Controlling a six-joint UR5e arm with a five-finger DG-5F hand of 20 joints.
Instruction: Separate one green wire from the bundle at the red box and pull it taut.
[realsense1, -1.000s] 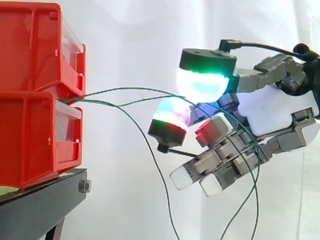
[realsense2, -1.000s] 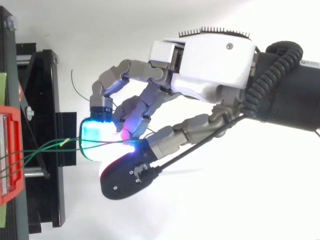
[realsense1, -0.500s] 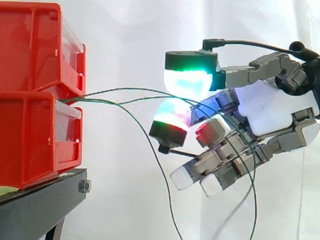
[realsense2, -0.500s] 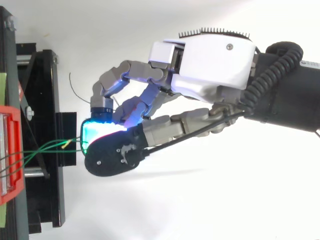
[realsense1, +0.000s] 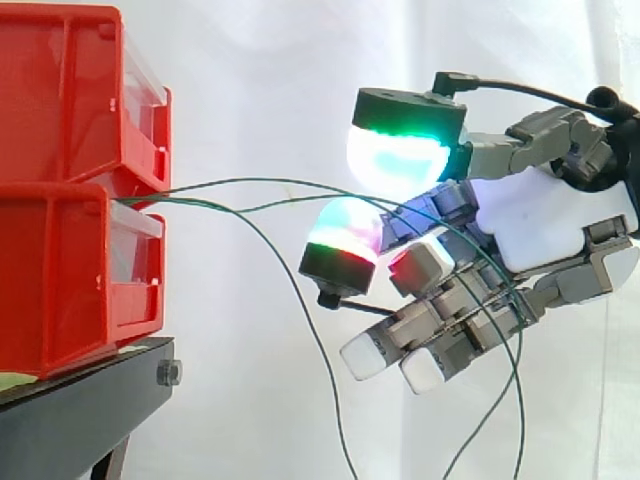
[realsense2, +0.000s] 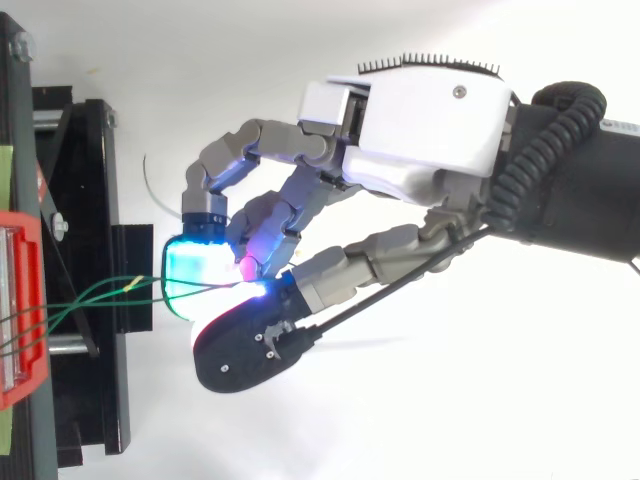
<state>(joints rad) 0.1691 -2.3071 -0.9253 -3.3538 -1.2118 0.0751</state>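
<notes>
Two red bins (realsense1: 60, 90) are stacked at the left on a black stand (realsense1: 90, 400). Thin green wires (realsense1: 260, 182) come out between the bins and run right in a slack arc. Two of them pass into my hand (realsense1: 550, 220), between the upper glowing green pad (realsense1: 400, 160) and the lower red-green pad (realsense1: 345, 235), which stand close together. They then cross the curled fingers and hang down in front of them. A third green wire (realsense1: 300, 300) droops free below. From above, the wires (realsense2: 100, 292) lead from the bin's edge (realsense2: 20, 310) to the hand (realsense2: 420, 120).
The black stand (realsense2: 85, 200) juts out at the left of the top view. A white curtain hangs behind the work, and open space lies between the bins and the hand.
The upper pad swung left over the lower pad half a second ago and has now drawn back right. The wires have barely shifted.
</notes>
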